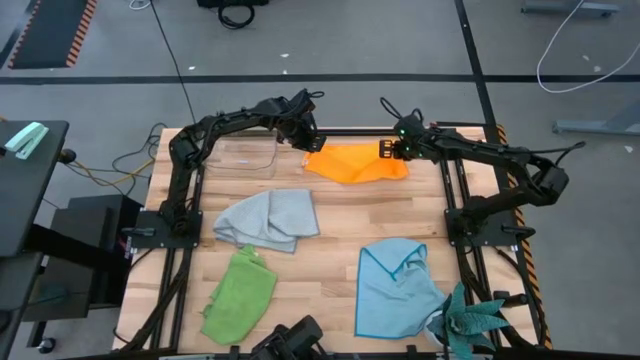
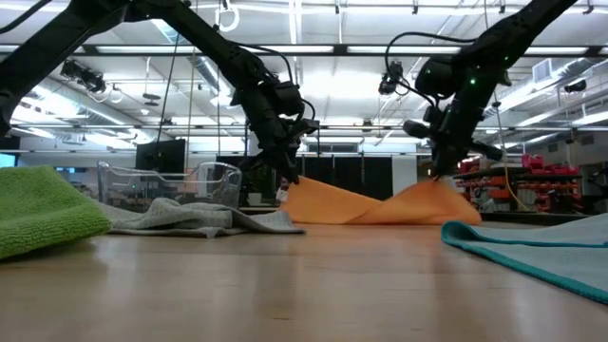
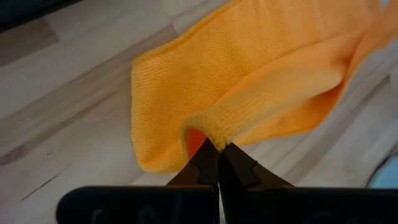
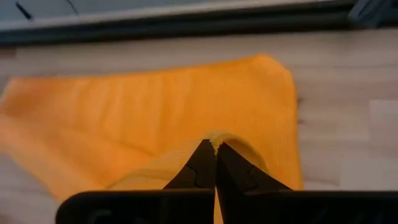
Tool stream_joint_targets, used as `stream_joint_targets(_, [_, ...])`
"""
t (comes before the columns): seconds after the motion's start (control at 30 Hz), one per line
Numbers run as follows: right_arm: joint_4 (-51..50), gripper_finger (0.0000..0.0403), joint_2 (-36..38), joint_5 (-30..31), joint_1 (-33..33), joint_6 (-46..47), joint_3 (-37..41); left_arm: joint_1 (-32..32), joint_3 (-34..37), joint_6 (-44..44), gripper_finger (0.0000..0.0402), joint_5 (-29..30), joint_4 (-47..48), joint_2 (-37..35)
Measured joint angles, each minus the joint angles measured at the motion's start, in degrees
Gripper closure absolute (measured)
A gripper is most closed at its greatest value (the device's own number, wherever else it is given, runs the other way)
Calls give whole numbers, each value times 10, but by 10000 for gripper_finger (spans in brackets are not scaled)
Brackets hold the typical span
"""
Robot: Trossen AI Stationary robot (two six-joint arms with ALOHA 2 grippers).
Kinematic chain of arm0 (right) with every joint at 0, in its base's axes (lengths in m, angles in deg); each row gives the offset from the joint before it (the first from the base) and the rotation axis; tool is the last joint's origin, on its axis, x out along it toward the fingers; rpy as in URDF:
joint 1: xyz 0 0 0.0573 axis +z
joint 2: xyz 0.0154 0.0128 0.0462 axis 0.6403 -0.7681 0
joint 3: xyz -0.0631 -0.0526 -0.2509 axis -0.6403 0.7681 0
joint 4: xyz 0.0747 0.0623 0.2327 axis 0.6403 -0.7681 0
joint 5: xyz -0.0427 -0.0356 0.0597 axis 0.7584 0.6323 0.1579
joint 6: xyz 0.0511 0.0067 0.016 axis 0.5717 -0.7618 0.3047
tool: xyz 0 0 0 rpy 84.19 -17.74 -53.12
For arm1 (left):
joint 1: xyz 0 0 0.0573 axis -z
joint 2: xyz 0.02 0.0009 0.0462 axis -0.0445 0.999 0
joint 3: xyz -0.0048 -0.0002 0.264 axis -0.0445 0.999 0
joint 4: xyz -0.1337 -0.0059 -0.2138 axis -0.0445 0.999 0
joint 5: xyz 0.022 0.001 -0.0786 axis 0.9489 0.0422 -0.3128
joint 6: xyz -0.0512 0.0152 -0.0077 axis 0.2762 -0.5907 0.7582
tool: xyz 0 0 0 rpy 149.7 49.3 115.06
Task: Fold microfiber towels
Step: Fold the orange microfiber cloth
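Note:
The orange-yellow towel (image 1: pixel 355 165) lies at the table's far middle, held at both ends. My left gripper (image 1: pixel 308 146) is shut on its left end, and my right gripper (image 1: pixel 393 150) is shut on its right end. In the low view the towel (image 2: pixel 366 204) rises to each gripper and sags onto the table between them. The grey towel (image 1: pixel 270 220) lies crumpled at mid left. The lime green towel (image 1: pixel 240 293) lies at the near left, and the light blue towel (image 1: pixel 398 285) at the near right. My left gripper pinches a hemmed edge (image 3: pixel 210 127) at the towel's left end between its two fingertips, coming down at a slant. That end is raised a little, and the cloth beyond it lies slack on the table. My right gripper pinches the towel's edge (image 4: pixel 217 139) at the right end between its two fingertips, slanting down from above. This end stands lifted off the wood, with the cloth falling away from it to the table.
A clear plastic box (image 1: pixel 245 158) stands at the far left, just left of my left gripper. A teal spiky plant (image 1: pixel 470 320) sits at the near right corner. Bare wood shows in the table's middle between the towels.

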Motion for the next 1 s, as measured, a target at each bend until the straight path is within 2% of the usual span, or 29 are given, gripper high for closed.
stream_joint_targets(0.3, [1,376,0,21,0,-10,-29,1,0,3,389,0,0,0])
stream_joint_targets(0.5, [-2,340,0,21,0,-16,-35,1,0,0,394,0,0,0])
stream_joint_targets(0.67, [-16,303,0,25,0,-15,-35,1,0,-2,383,0,0,0])
stream_joint_targets(0.87, [-18,262,4,51,0,-8,-35,1,0,-14,394,0,1,0])
stream_joint_targets(1.0, [-18,247,27,75,0,6,-35,1,0,-16,387,0,1,0])
